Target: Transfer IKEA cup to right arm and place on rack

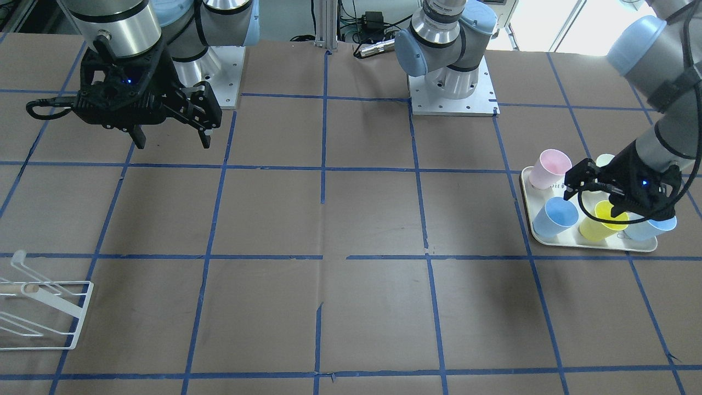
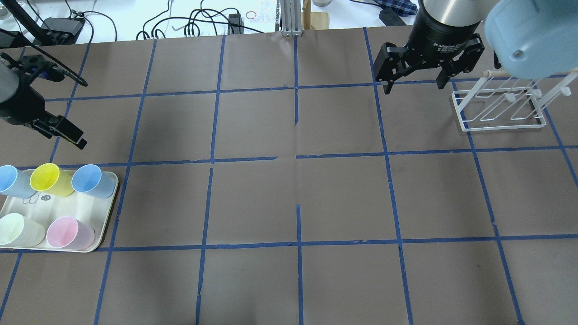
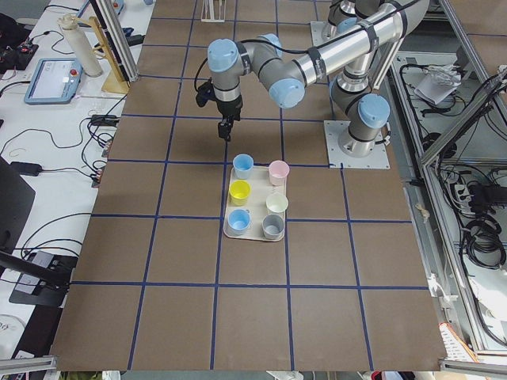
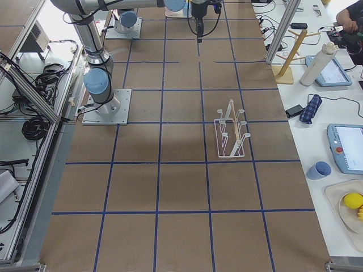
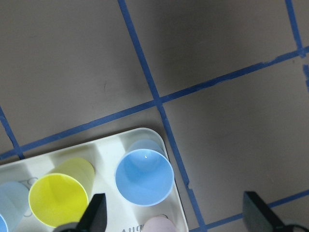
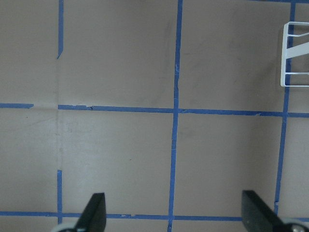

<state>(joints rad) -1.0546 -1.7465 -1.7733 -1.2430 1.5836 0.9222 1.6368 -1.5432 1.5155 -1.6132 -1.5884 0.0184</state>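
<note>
The IKEA cup [image 2: 92, 180] is sky-blue and stands upright at the inner corner of a cream tray [image 2: 97, 237]. It also shows in the left wrist view [image 5: 145, 177] and the front view [image 1: 555, 217]. My left gripper [image 2: 67, 134] hangs above the tray's far side. It is open and empty [image 5: 176, 220], with the cup below and just ahead of its fingers. My right gripper [image 2: 415, 85] is open and empty, high over the table beside the rack [image 2: 496, 108]. The white wire rack stands empty, also in the front view [image 1: 44, 312].
The tray also holds a yellow cup [image 2: 49, 179], a greyer-blue cup [image 2: 11, 180], a pale green cup [image 2: 18, 230] and a pink cup [image 2: 67, 232]. A grey cup [image 3: 273, 227] shows in the exterior left view. Blue tape lines cross the brown table.
</note>
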